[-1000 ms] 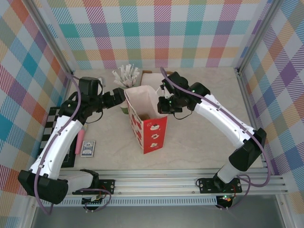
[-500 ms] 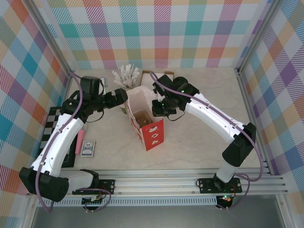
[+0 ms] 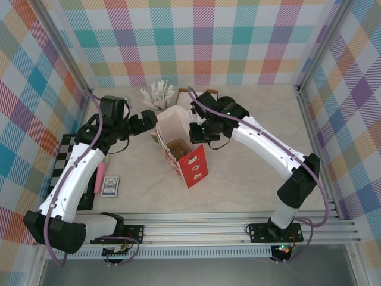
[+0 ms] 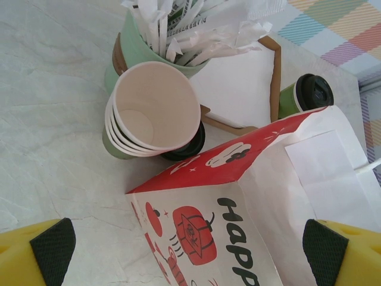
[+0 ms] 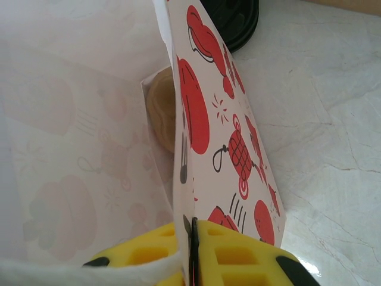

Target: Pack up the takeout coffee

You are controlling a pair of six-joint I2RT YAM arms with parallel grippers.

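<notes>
The takeout coffee [image 4: 305,95], a dark-green cup with a black lid, stands beyond the paper bag next to the napkin holder in the left wrist view. The red and white paper bag [image 3: 184,152] stands upright mid-table with its mouth open, and a round brown thing [image 5: 161,116] lies at its bottom. My right gripper [image 5: 191,244] is shut on the bag's right rim [image 3: 199,132]. My left gripper [image 4: 189,250] is open by the bag's rear left corner [image 3: 149,122]; the bag's top edge shows between its fingers [image 4: 53,250].
A pale-green cup of white packets [image 4: 178,30] and a tilted stack of cream cups [image 4: 155,107] stand behind the bag, by a brown napkin holder [image 4: 238,89]. A blue card box [image 3: 110,186] and a checkered board [image 3: 68,161] lie at the left.
The right gripper has moved left, pulling the bag's rim with it. The bag's mouth now stands wider and its base has turned a little. The left arm has barely moved.
</notes>
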